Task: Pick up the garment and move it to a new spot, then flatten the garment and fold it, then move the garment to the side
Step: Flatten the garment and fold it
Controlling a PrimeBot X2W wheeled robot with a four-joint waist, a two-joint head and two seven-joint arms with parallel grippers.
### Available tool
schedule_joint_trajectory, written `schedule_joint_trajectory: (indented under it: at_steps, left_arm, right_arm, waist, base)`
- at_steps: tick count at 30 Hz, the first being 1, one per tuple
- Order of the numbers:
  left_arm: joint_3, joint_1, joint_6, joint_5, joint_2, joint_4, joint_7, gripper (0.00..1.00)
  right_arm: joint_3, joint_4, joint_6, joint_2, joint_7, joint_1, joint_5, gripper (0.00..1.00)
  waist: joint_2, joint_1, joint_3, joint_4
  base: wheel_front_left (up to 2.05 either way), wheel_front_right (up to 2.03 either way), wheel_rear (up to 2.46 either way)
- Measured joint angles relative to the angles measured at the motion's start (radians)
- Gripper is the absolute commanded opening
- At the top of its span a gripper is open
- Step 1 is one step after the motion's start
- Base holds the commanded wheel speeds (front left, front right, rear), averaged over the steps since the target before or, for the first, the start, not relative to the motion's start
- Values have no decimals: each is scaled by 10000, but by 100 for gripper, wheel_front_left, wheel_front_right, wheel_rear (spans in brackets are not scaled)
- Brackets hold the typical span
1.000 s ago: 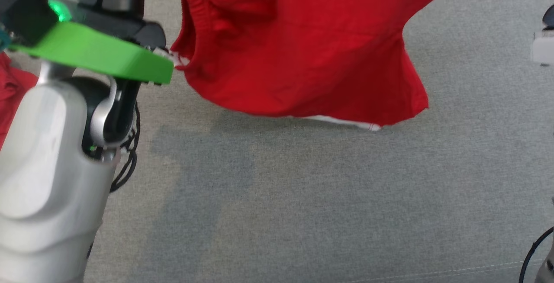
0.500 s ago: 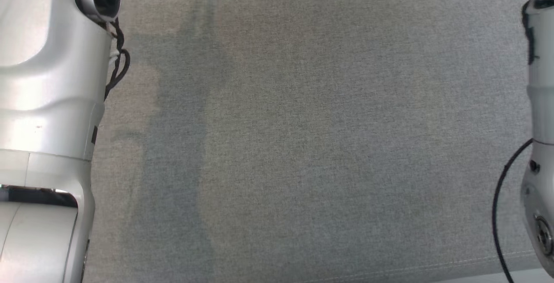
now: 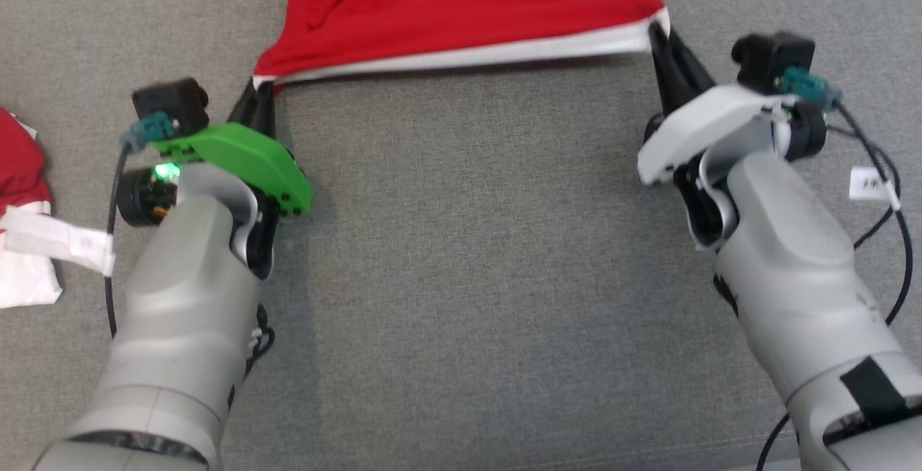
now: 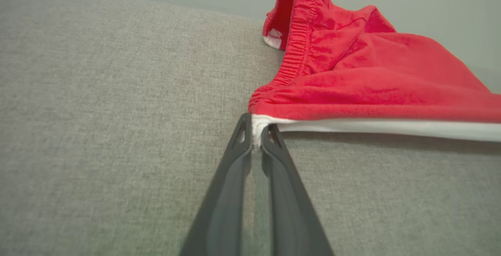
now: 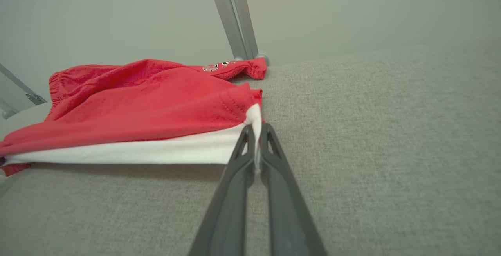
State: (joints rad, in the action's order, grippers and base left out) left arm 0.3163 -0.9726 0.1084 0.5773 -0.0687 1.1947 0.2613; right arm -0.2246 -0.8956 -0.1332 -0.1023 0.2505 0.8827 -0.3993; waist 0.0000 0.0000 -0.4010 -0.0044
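Grey fabric-covered desk (image 3: pixel 461 276), plain and lightly textured. Carries a red garment (image 3: pixel 446 3) with a white hem at 12 o'clock, and a red-and-white bundle of cloth (image 3: pixel 21 168) at 9 o'clock, well apart.

Soft red cloth garment (image 3: pixel 446 3) on matt, coarse-woven grey fabric surface (image 3: pixel 468 276).

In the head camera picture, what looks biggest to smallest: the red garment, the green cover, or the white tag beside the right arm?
1. red garment, even with its top cut off by the picture edge
2. green cover
3. white tag
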Motion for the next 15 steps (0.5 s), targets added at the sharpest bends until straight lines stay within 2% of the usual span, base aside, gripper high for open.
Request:
schedule_joint_trajectory:
  at_steps: [5,11,15]
  left_arm:
    - [-178,1716,73,-301,-52,-1133,36,0]
    - [-435,4202,86,-715,-140,-3103,36,0]
    - [-487,5903,-117,-830,-226,-4773,29,0]
  right_arm:
    - [-219,1049,2,-163,98,-1977,-587,0]
    - [150,3636,-2,-424,107,-4882,-485,0]
    - [612,5233,-6,-428,107,-6698,-192,0]
  waist:
    - [0,0,472,1]
    - [0,0,1222,-53]
    - [0,0,1739,-102]
  base:
    - [0,0,0]
    - [0,0,0]
    - [0,0,0]
